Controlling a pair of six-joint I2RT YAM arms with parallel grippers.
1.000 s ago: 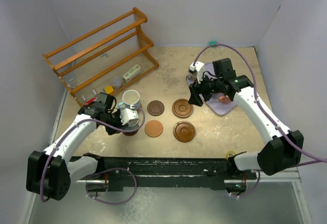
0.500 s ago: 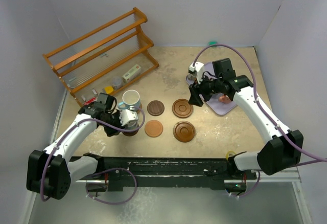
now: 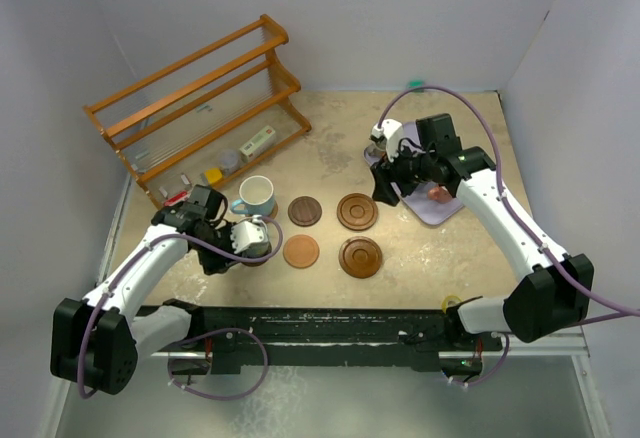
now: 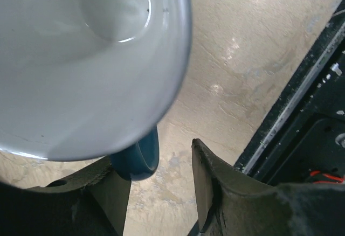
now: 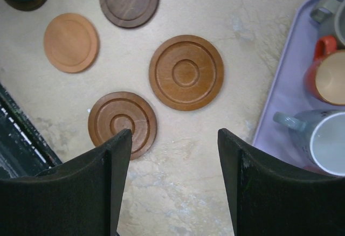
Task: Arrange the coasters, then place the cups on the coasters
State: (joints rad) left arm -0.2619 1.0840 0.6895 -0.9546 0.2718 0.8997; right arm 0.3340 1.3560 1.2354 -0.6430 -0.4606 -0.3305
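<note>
A blue cup [image 3: 256, 235] stands on a dark coaster [image 3: 258, 257] at the left. My left gripper [image 3: 240, 242] is at its near-left side and open. In the left wrist view the cup's pale inside [image 4: 81, 58] fills the top, and its blue handle [image 4: 137, 158] lies by the left finger, apart from the right finger [image 4: 207, 187]. A light blue cup [image 3: 257, 196] stands behind it. Four bare coasters lie mid-table: dark brown [image 5: 129, 0], tan [image 5: 70, 42], and two ringed reddish ones [image 5: 186, 72] [image 5: 123, 124]. My right gripper [image 5: 175, 139] hovers open and empty over the table beside them.
A lavender tray [image 5: 285, 101] at the right holds an orange cup [image 5: 323, 77], a grey-blue cup [image 5: 326, 141] and a grey one [image 5: 337, 15]. A wooden rack [image 3: 195, 98] with small items stands at the back left. The black base rail [image 3: 320, 323] runs along the near edge.
My left gripper's jaws have widened off the blue cup's handle and the arm has drawn back a little. The right arm has hardly moved.
</note>
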